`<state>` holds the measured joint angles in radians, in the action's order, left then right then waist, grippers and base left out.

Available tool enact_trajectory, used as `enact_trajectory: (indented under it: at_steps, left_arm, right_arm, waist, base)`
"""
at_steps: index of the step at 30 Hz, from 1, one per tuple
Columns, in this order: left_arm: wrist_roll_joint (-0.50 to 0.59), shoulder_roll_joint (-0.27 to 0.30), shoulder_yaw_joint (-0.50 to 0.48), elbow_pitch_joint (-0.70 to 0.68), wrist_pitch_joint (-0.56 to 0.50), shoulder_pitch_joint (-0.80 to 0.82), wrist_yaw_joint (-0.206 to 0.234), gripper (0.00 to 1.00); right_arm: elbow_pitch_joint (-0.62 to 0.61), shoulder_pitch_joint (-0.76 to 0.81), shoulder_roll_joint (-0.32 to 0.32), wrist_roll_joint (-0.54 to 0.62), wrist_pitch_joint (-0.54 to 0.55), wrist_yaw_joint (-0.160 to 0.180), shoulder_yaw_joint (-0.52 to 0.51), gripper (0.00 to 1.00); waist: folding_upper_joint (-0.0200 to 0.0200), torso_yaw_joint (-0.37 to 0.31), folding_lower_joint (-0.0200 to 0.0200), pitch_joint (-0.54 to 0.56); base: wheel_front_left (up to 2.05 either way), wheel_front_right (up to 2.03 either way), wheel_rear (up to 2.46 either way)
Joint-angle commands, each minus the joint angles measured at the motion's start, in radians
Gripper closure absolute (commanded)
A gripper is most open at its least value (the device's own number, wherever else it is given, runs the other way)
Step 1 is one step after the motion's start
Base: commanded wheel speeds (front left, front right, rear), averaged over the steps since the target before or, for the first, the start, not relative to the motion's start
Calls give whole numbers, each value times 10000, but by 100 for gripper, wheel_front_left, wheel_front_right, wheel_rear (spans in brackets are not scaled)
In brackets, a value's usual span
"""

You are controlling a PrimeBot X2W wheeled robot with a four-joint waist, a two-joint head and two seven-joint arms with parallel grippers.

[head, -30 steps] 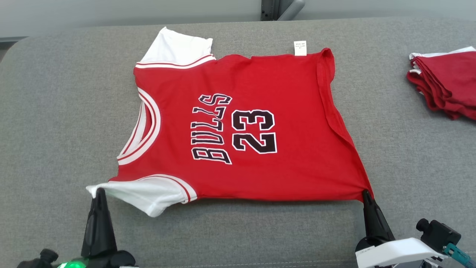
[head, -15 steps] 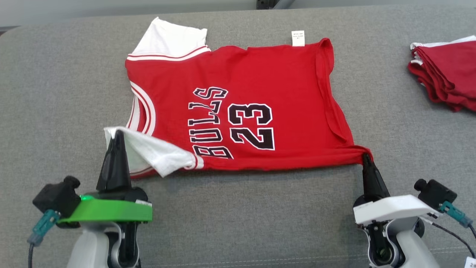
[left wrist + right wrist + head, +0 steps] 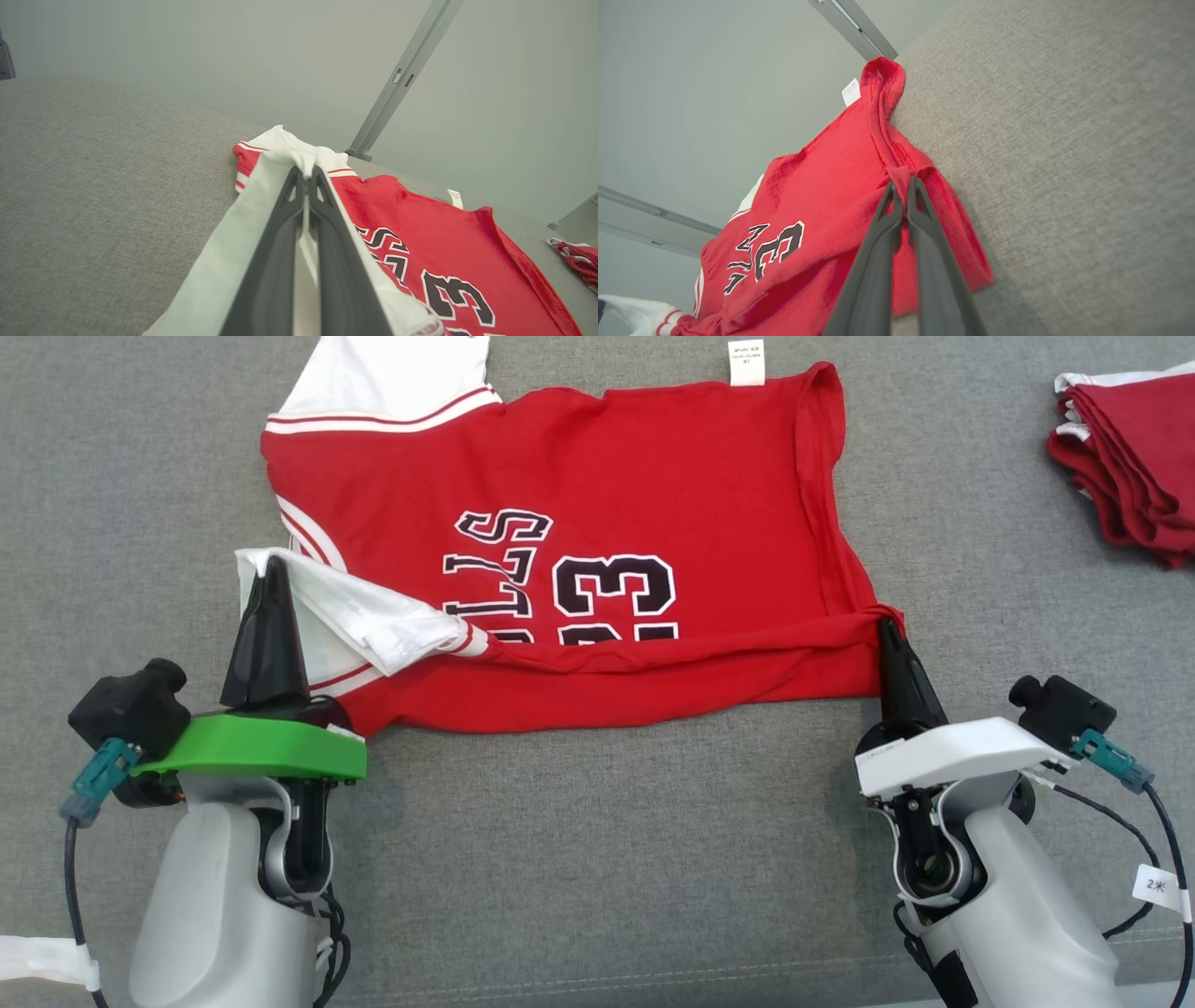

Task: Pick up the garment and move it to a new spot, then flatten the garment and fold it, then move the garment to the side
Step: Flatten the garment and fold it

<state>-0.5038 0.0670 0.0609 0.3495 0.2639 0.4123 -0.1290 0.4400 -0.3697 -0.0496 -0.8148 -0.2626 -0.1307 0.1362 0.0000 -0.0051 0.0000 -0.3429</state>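
The garment (image 3: 653,495) is a red jersey with white sleeves and black lettering, spread on the grey cushion (image 3: 579,859). Its near edge is lifted and folded back over the print. My left gripper (image 3: 271,565) is shut on the near white sleeve (image 3: 373,616); the left wrist view shows white cloth (image 3: 261,205) pinched between the fingers. My right gripper (image 3: 882,625) is shut on the near red hem corner, seen in the right wrist view as a red fold (image 3: 901,175) at the fingertips (image 3: 891,189). The far sleeve (image 3: 373,383) lies flat at the top.
A stack of folded red garments (image 3: 1130,467) lies at the far right of the cushion. Open grey cushion stretches in front of the jersey and to its left. A grey post (image 3: 402,79) stands behind the cushion's far edge.
Both grippers have carried the jersey's near edge away from me, folding it over the lettering. The head camera has tilted down, so the whole scene sits higher in the picture.
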Motion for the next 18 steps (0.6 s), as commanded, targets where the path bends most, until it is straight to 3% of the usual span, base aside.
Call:
enact_trajectory:
  at_steps: [1,9,10,11,12,14,15,18]
  left_arm:
    - [89,-9,-107,33,-4,221,-20,100]
    - [434,-52,-230,184,-4,656,-20,100]
    - [464,-44,-237,276,-4,728,-20,100]
    - [484,-46,-239,463,-5,772,-20,100]
    - [490,-55,-224,649,-4,831,-21,100]
    - [495,-67,-239,836,-4,1068,-21,59]
    - [494,-74,-252,893,-4,1117,-21,0]
    - [360,-94,-235,786,-4,1050,-21,0]
  right_arm:
    - [68,-173,-21,34,-36,2,50,100]
    - [323,-700,-21,36,-37,2,144,97]
    - [373,-753,-21,24,-37,2,150,85]
    - [458,-797,-18,60,-37,2,179,55]
    - [468,-861,-21,193,-37,2,149,2]
    - [470,-934,-22,301,-37,2,106,0]
    - [393,-938,-24,347,-37,2,62,0]
    - [64,-784,-22,475,-37,2,-136,0]
  waist:
    - [0,-58,0,-90]
    - [0,-5,0,-35]
    - [0,3,0,-26]
    - [0,5,0,-12]
    - [0,2,0,2]
    - [0,-9,0,25]
    - [0,-15,0,39]
    - [0,-11,0,119]
  base:
    - [0,0,0]
    - [0,0,0]
    - [0,0,0]
    - [0,0,0]
    - [0,0,0]
    - [0,0,0]
    - [0,0,0]
    - [0,0,0]
